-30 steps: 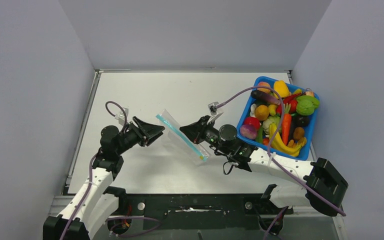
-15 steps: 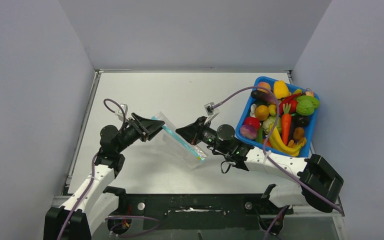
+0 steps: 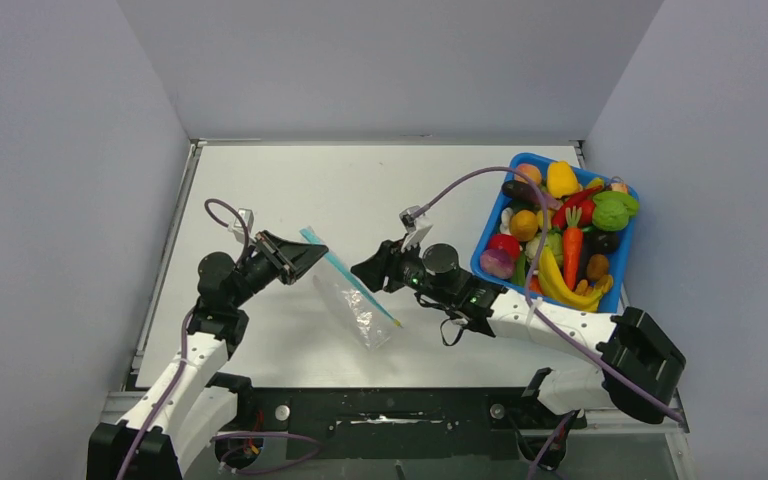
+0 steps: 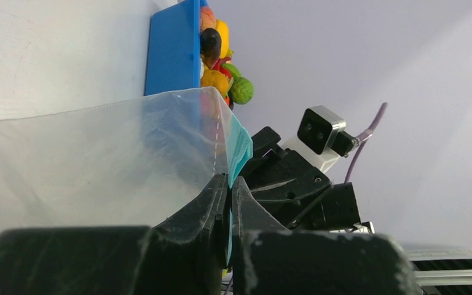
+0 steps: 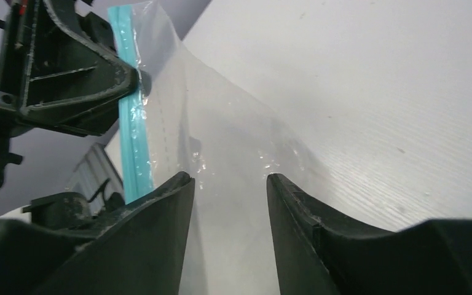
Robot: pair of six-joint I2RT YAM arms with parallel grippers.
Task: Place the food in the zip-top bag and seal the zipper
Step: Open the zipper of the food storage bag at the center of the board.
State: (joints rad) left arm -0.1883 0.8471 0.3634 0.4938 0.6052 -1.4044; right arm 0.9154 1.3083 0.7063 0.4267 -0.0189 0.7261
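The clear zip-top bag (image 3: 357,308) hangs above the table from its light blue zipper (image 3: 345,278). My left gripper (image 3: 318,252) is shut on the upper end of that zipper; in the left wrist view the teal zipper (image 4: 239,144) runs down between the closed fingertips of the left gripper (image 4: 228,179). My right gripper (image 3: 357,268) sits just right of the bag, open. In the right wrist view the right gripper (image 5: 228,178) stands apart with the bag's film (image 5: 233,135) in front of it, not pinched. The food (image 3: 560,230) lies heaped in the blue bin. The bag looks empty.
The blue bin (image 3: 618,262) stands at the table's right side, against the right wall, close behind my right arm. White walls close in the table at left, back and right. A purple cable (image 3: 470,185) arcs from the right wrist over the bin.
My left gripper closed on the zipper's upper end. The right gripper let go of the bag and opened, and the bag's lower part dropped and now hangs from the left gripper.
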